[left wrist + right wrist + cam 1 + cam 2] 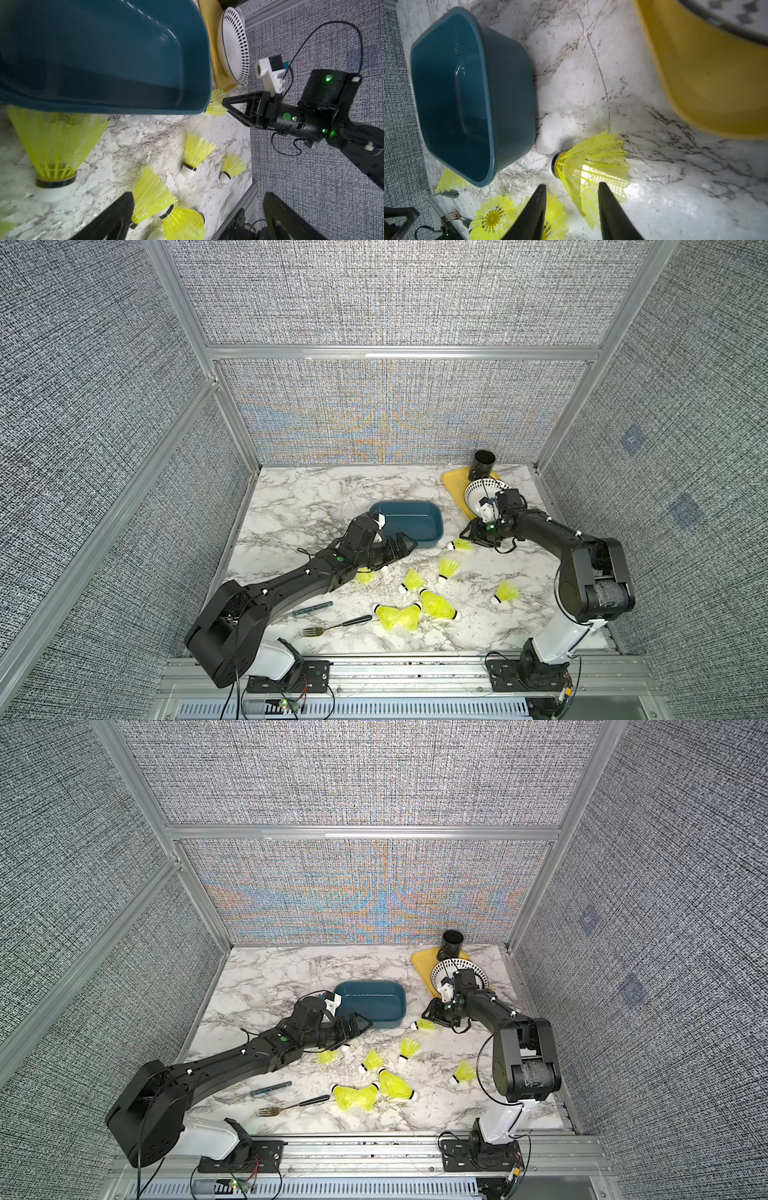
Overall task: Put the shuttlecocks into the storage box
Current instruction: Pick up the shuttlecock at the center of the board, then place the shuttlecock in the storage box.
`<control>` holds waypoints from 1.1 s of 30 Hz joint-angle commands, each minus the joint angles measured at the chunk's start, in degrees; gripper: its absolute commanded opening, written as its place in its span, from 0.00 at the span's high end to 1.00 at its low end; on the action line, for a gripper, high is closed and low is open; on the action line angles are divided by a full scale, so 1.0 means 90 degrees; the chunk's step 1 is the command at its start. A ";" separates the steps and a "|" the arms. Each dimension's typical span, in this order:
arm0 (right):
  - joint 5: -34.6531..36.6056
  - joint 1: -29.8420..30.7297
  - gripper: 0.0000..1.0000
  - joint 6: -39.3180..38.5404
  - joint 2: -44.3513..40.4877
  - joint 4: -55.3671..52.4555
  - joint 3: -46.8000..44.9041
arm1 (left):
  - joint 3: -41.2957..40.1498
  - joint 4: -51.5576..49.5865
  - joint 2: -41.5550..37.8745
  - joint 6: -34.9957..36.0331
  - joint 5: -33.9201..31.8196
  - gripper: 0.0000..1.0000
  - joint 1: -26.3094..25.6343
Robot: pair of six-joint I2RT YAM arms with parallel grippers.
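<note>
In the right wrist view, the right gripper [572, 185] is seen low over one neon yellow-green shuttlecock [591, 166]. It lies on its side on the marble tabletop [591, 72], white tip turned toward the storage box [508, 93] at the left of that frame. The two black fingers stand apart with the flared skirt between them; no pinch is shown, and contact cannot be made out. In a top view this shuttlecock [461, 546] is found just beside the box's lower right corner, right of the frame's centre, and the box is seen empty. The other shuttlecocks [436, 605] are scattered below it, toward the lower middle. The left gripper [392, 549] is spread wide at the box's lower left corner, holding nothing.

The step in hand is judged to be the grasp. The ribbed skirt is likely to flex, so the fingers would best be lowered until it is fully straddled. They should then be closed gently and squarely, nearer the narrow neck if that can be reached. A straight lift above the rim should be made before any travel toward the box. The release is best kept low over the floor, so that the light cone is not bounced out.
</note>
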 commanded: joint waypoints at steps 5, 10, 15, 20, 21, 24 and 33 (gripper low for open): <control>-0.0022 0.0038 0.73 0.0061 0.0028 -0.0008 -0.0069 | -0.0043 0.0670 0.0179 -0.0274 -0.0135 0.00 -0.0048; 0.0077 0.0066 0.89 0.0147 -0.0087 0.0014 -0.0156 | -0.0062 0.0576 0.0143 -0.0234 -0.0151 0.00 -0.0067; 0.0385 0.0082 1.00 0.0396 -0.0634 -0.0035 -0.0253 | 0.0036 0.0244 -0.0026 -0.0145 -0.0206 0.00 -0.0069; 0.0476 0.0131 1.00 0.0756 -0.1340 -0.0171 -0.0248 | 0.0423 -0.0354 -0.0070 0.0131 -0.0063 0.00 -0.0058; 0.0480 0.0168 1.00 0.0803 -0.1469 -0.0214 -0.0208 | 0.0535 -0.0537 -0.0068 0.0190 -0.0031 0.00 -0.0041; 0.0493 0.0334 1.00 0.0926 -0.1716 -0.0353 0.0003 | 0.0721 -0.0785 -0.0045 0.0250 0.0127 0.00 0.0079; 0.0267 0.1683 1.00 0.1755 -0.1284 0.0389 0.0880 | 0.1265 -0.1877 -0.0095 0.0746 0.0641 0.00 0.0905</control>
